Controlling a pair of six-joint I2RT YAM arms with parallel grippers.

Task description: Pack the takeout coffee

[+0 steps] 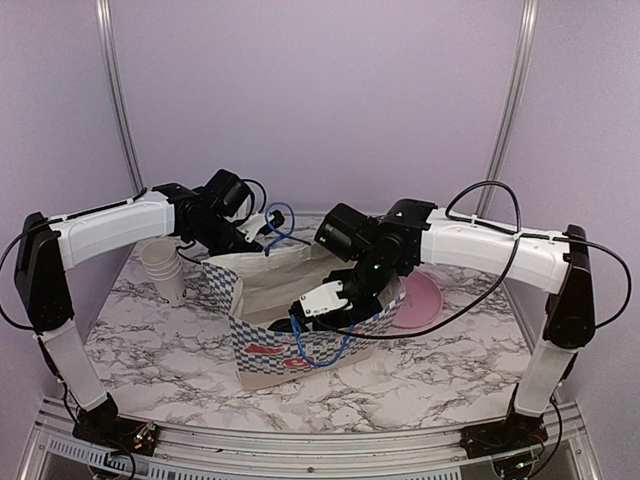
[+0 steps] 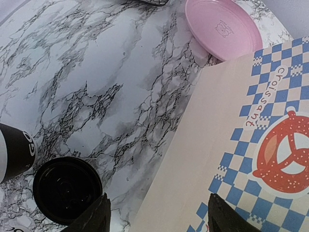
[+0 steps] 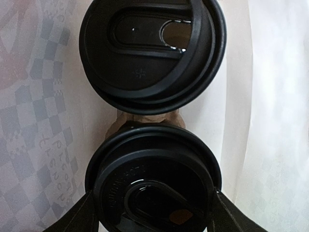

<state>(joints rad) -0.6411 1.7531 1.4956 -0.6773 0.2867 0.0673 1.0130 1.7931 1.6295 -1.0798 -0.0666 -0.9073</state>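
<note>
- Both arm bases (image 1: 110,425) sit nearest in the top view, at the near edge of a marble-patterned table (image 1: 150,350); plain lilac walls close in the room behind.
- Mid-table stands an open paper bag (image 1: 265,350), checked blue and white, its red front drawings too small to make out. The right gripper (image 1: 320,300) reaches into its mouth and the left gripper (image 1: 250,235) is at its far left rim. A stack of plain white cups (image 1: 165,268) stands left of the bag, a pink plate (image 1: 420,300) right of it.
- Left wrist view: the fingers (image 2: 91,217) stand wide apart with nothing between them, over the bag's side, which reads "Croissant" above a red pretzel drawing. A black round vessel (image 2: 67,188) stands on the marble nearby.
- Right wrist view: inside the bag the upper coffee cup (image 3: 152,50) and lower coffee cup (image 3: 154,164) stand upright, side by side, black lids on. Wide-set fingers (image 3: 82,215) flank the lower lid at its rim; whether they press it I cannot tell. Its raised lettering is too blurred to read.
</note>
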